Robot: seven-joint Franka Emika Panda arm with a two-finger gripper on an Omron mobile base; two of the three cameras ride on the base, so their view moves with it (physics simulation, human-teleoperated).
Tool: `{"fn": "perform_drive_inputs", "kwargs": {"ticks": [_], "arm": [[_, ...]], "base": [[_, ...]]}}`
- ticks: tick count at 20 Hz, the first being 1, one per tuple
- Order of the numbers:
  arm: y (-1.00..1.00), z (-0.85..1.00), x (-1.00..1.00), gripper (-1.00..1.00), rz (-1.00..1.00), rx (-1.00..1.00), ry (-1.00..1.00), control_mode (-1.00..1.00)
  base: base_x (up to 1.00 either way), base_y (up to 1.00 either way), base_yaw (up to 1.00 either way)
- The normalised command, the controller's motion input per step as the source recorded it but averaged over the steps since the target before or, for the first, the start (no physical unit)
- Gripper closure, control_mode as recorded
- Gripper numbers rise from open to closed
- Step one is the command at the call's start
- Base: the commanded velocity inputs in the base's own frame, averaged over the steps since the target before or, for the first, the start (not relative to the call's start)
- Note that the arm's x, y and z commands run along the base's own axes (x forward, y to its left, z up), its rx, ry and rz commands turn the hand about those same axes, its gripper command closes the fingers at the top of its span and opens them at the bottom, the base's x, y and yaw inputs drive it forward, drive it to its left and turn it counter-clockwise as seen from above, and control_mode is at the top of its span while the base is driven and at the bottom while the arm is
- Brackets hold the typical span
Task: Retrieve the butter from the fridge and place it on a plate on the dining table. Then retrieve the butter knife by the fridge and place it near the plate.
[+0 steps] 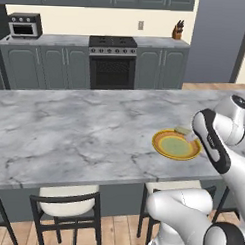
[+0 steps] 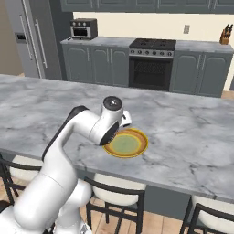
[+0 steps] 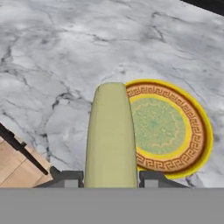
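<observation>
Butter (image 1: pixel 183 130) shows in my left base view at right of centre, a pale stick just over the far edge of the plate (image 1: pixel 168 148), with the arm's wrist crowding the frame's right side. The plate sits on the dining table (image 1: pixel 69 132) near its front edge. I judge the step in hand to be setting the butter down on the plate.

From the right base view, the plate (image 2: pixel 132 146) lies at mid-frame, partly behind the arm's elbow and wrist, and the fridge (image 2: pixel 32 36) stands in the upper left, well apart.

My hand view is the clearest: the butter (image 3: pixel 110 135) rises from bottom centre between the two dark fingertips of the gripper (image 3: pixel 110 179), which pinch it from either side. The plate (image 3: pixel 175 127) sits to the right of the stick, which overlaps its left rim. To do this well, I would shift toward the green centre before lowering, since the stick looks lined up over the rim, then lower until it rests flat and only then spread the fingers.
</observation>
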Motion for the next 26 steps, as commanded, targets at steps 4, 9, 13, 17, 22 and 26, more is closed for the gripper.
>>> {"fn": "perform_drive_inputs", "kwargs": {"ticks": [4, 9, 13, 17, 22, 26], "arm": [[-0.05, -0.35, 0.00, 1.00, 0.17, 0.00, 0.00, -1.00], [0.00, -0.22, 0.06, 1.00, 0.22, 0.00, -0.01, -1.00], [-0.16, -0.23, 0.19, 1.00, 0.08, 0.00, 0.00, -1.00], [-0.38, -0.08, 0.13, 1.00, 0.00, 0.00, 0.02, -1.00], [-0.22, -0.29, 0.09, 1.00, 0.00, -0.01, 0.03, -1.00], [0.00, -0.38, 0.09, 1.00, 0.01, -0.04, 0.01, -1.00]], "base": [[0.00, 0.00, 0.00], [0.00, 0.00, 0.00], [0.00, 0.00, 0.00], [0.00, 0.00, 0.00], [0.00, 0.00, 0.00], [0.00, 0.00, 0.00]]}}
